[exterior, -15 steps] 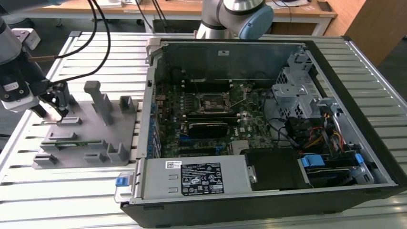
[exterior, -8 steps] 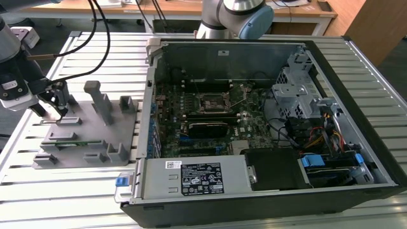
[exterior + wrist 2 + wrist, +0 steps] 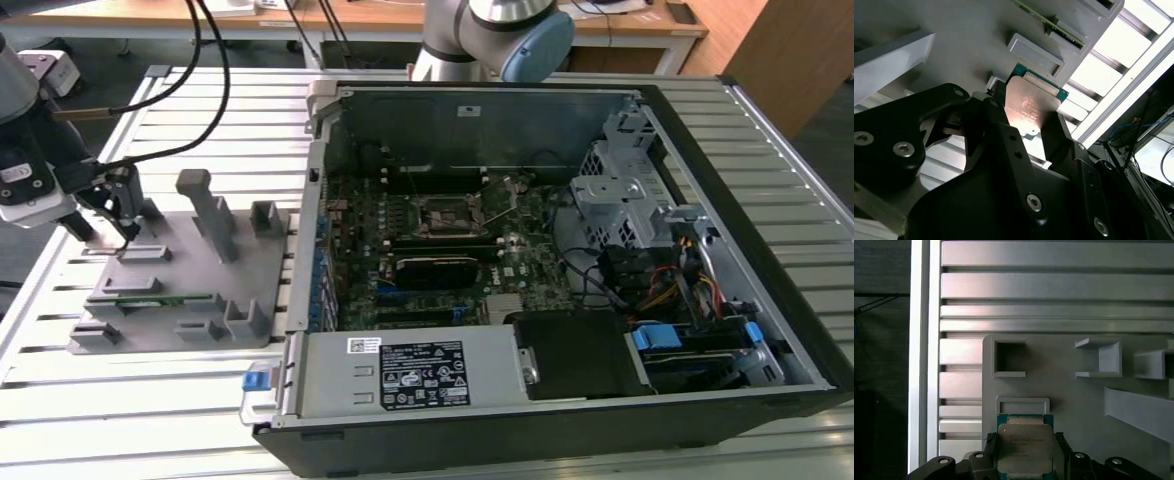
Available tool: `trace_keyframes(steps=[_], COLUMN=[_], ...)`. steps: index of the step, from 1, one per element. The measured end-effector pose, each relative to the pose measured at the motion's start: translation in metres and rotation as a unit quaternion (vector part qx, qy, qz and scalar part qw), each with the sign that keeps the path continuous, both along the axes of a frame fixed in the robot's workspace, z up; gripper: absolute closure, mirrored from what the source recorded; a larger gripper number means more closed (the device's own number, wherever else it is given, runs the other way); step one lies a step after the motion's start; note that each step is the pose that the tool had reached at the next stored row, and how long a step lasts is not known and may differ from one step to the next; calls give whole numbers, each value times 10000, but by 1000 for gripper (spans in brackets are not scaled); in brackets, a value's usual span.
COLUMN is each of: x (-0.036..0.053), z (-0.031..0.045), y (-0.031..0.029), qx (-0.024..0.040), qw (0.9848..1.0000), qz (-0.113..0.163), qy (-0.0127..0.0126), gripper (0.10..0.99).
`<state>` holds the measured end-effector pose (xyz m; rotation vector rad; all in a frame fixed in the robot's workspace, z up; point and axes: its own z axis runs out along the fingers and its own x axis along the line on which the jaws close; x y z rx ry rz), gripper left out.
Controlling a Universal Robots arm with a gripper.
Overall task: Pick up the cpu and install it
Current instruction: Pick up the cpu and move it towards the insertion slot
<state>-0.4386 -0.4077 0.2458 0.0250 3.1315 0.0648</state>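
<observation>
The cpu, a flat square chip with a silvery top and a green rim, sits between my two black fingers in both wrist views. My gripper is shut on it, one finger pressed against each side edge. The second wrist view shows the cpu just off the grey fixture block, next to a small raised ridge. In the exterior view my gripper hangs over the far left part of the fixture block, well to the left of the open computer case. The black-framed socket lies on the motherboard inside the case.
The fixture block carries upright posts and a slim green board standing in a slot. The open case has high walls, a drive cage and cables on its right. Black cables trail from my arm over the slatted aluminium table.
</observation>
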Motion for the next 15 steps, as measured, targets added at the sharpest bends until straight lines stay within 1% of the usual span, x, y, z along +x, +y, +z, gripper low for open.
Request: trace_keyframes(steps=[15], x=[0], z=[97], y=[11], qx=[-6], qw=[10000], qz=[0], qy=[0], gripper=[561])
